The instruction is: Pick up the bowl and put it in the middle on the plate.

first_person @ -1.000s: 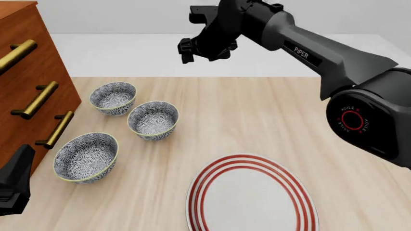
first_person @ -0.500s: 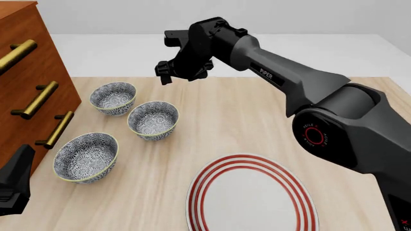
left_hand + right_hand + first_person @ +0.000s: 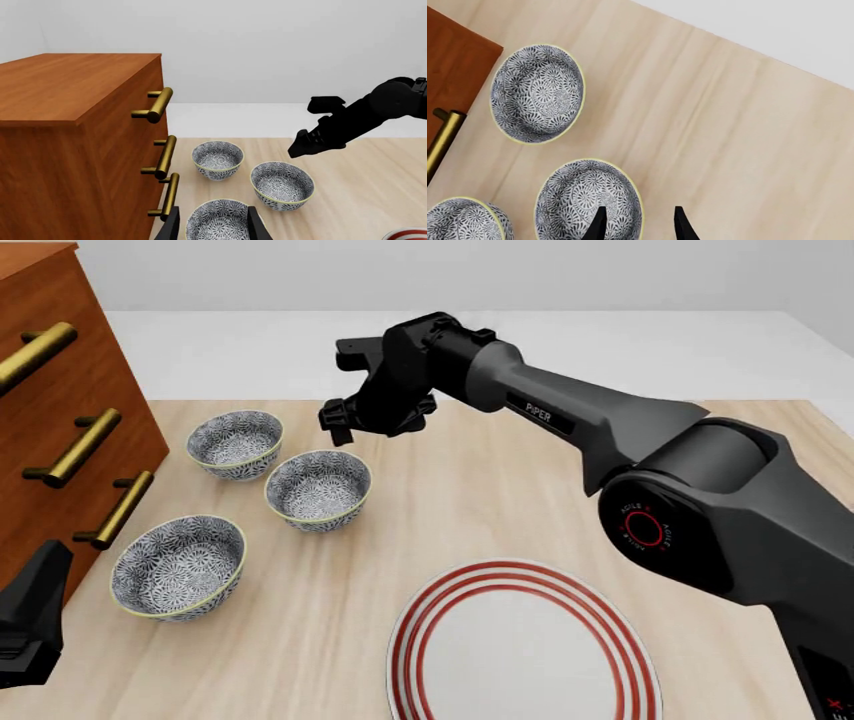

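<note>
- 3 alike bowls, 1 plate (image 3: 523,645), 1 dresser (image 3: 60,410) w/ 3 brass handles.
- Middle bowl (image 3: 318,489) upright, mouth up, on table (image 3: 534,490) btwn the other two; round, no long axis.
- Right gripper (image 3: 344,420) above it, empty; right wrist view shows fingers apart over rim.
- Left gripper (image 3: 212,227) fingers apart, shown by left wrist view, nearest bowl (image 3: 219,221) btwn them.

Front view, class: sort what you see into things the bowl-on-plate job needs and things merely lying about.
For the job:
- middle bowl, under the right gripper
- red-ringed plate

Lying about:
- far bowl
- near bowl
- wooden drawer chest
- left gripper, idle near the chest
</note>
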{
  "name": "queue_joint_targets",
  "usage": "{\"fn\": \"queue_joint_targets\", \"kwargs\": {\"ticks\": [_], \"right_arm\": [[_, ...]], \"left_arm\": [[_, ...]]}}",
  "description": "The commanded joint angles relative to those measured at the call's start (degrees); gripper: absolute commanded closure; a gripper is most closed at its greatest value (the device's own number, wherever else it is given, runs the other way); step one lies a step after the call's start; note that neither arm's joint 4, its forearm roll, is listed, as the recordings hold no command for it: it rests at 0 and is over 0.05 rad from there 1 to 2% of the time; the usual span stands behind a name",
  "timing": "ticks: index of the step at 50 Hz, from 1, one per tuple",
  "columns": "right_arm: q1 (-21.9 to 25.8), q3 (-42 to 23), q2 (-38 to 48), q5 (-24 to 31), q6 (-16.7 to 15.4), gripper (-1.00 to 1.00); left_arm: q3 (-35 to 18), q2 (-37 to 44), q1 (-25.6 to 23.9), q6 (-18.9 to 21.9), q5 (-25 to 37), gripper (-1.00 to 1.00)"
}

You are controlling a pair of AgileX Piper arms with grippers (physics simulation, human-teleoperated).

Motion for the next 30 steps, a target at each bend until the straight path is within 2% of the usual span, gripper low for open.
{"fn": "queue_joint_targets", "kwargs": {"ticks": [1,30], "right_arm": [[0.65,2.07,0.54,-1.3,0.55,-1.0],[0.82,4.72,1.5,-3.29,0.86,-1.0]], "left_arm": [[0.0,0.0,0.0,0.0,0.0,-1.0],[0.0,0.0,0.0,0.0,0.0,-1.0]]}}
